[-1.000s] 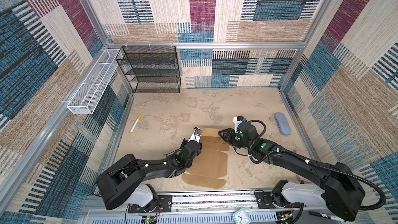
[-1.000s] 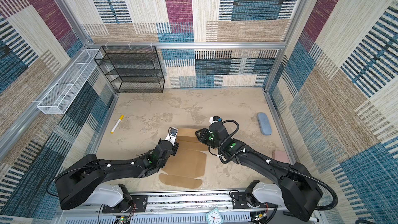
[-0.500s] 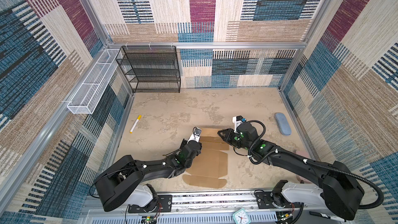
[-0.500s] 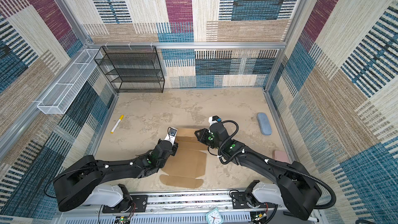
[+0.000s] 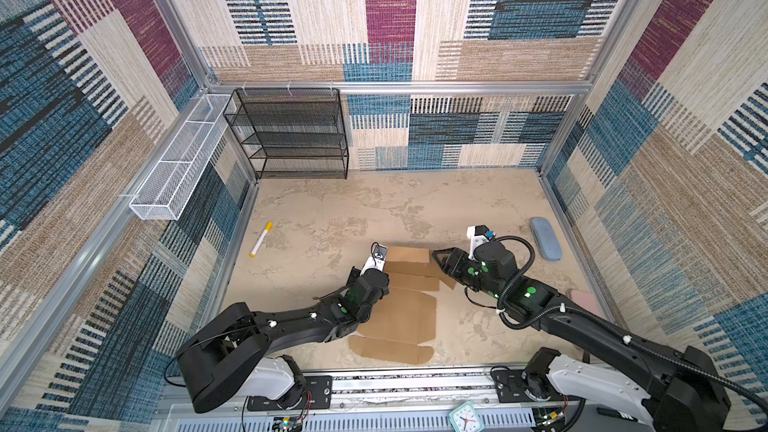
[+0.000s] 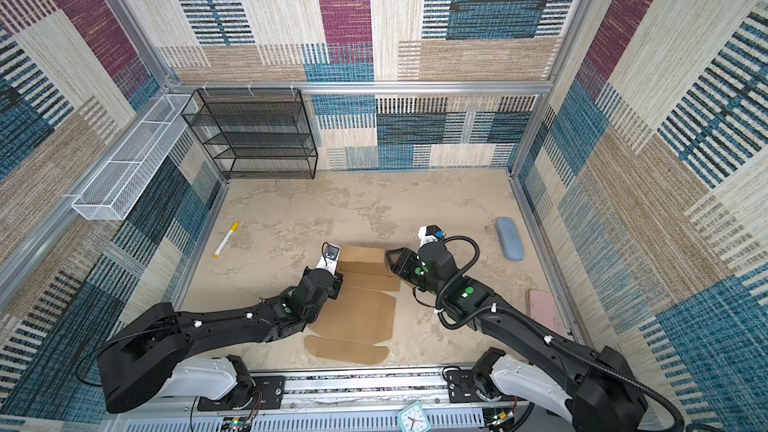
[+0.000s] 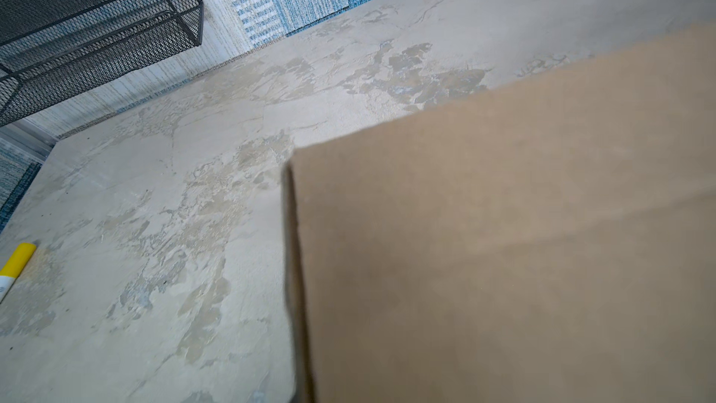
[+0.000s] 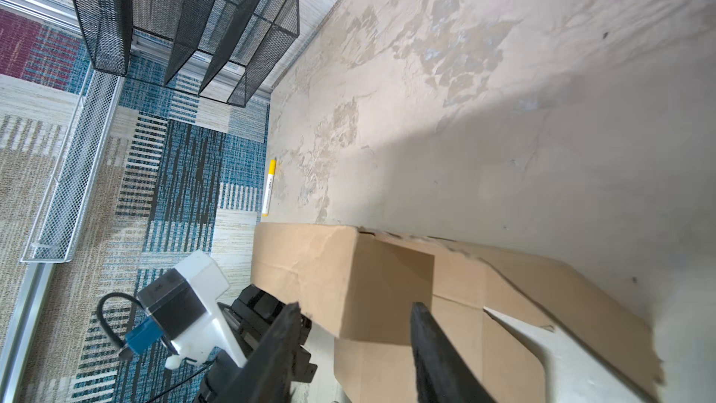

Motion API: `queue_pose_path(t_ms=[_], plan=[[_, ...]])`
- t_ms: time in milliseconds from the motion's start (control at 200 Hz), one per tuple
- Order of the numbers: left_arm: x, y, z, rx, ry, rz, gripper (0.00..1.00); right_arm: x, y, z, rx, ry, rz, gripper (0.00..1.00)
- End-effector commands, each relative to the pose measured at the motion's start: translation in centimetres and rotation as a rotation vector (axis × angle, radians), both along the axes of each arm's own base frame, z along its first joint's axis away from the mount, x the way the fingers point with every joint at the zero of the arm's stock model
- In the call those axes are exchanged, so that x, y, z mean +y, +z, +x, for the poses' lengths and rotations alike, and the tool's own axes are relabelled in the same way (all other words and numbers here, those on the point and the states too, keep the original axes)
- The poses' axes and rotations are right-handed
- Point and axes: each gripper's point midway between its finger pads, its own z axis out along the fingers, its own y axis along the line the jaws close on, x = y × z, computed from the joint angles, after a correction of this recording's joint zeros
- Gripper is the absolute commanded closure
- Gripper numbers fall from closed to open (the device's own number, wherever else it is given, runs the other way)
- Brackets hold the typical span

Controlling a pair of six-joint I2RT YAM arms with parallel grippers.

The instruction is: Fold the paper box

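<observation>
The paper box (image 5: 409,313) is a plain brown cardboard sheet lying near the front middle of the table in both top views (image 6: 361,309). Its far flap (image 5: 407,254) is folded up and over. My left gripper (image 5: 380,275) sits at the sheet's left edge, beside that flap. In the left wrist view the cardboard (image 7: 503,226) covers the right part of the frame and hides the fingers. My right gripper (image 8: 354,310) is open at the flap's right end (image 5: 438,257). One of its fingers (image 8: 288,327) lies on each side of the folded flap's corner (image 8: 310,261).
A yellow marker (image 5: 262,238) lies at the left of the table. A black mesh rack (image 5: 291,135) stands at the back left beside a white wire basket (image 5: 178,160) on the wall rail. A blue case (image 5: 545,238) and a pink pad (image 5: 584,299) lie along the right wall.
My right gripper's jaws have spread apart at the flap's right end, where they stood narrower before. My right arm has moved a little to the right; my left arm and the cardboard have hardly moved.
</observation>
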Motion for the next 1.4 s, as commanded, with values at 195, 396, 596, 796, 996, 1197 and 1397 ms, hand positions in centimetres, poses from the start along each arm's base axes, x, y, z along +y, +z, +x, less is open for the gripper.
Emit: queue_pose_path(t_ms=[195, 396, 596, 796, 996, 1197, 1397], plan=[[2.5, 3.8, -1.0, -0.033, 0.092, -0.153, 1.0, -1.1, -1.6, -5.6, -0.094, 0.243, -0.056, 0.51], [4.2, 7.4, -1.7, -0.049, 0.142, -0.283, 1.0, 0.0, -2.5, -9.6, -0.244, 0.441, 0.073, 0.51], [4.4, 10.4, -2.5, -0.061, 0.114, -0.372, 1.0, 0.6, -2.8, -10.4, -0.345, 0.521, 0.071, 0.48], [4.4, 12.0, -3.3, -0.057, 0.083, -0.427, 1.0, 2.2, -2.7, -11.0, -0.393, 0.624, 0.115, 0.44], [4.2, 12.5, -3.7, -0.047, 0.06, -0.459, 1.0, 2.7, -2.1, -10.6, -0.461, 0.643, 0.123, 0.46], [4.1, 13.8, -4.1, -0.058, 0.041, -0.521, 1.0, 3.4, -1.1, -11.6, -0.499, 0.709, 0.192, 0.61], [3.9, 15.3, -4.7, -0.074, 0.003, -0.598, 1.0, 3.4, 0.0, -13.1, -0.551, 0.763, 0.263, 0.73]])
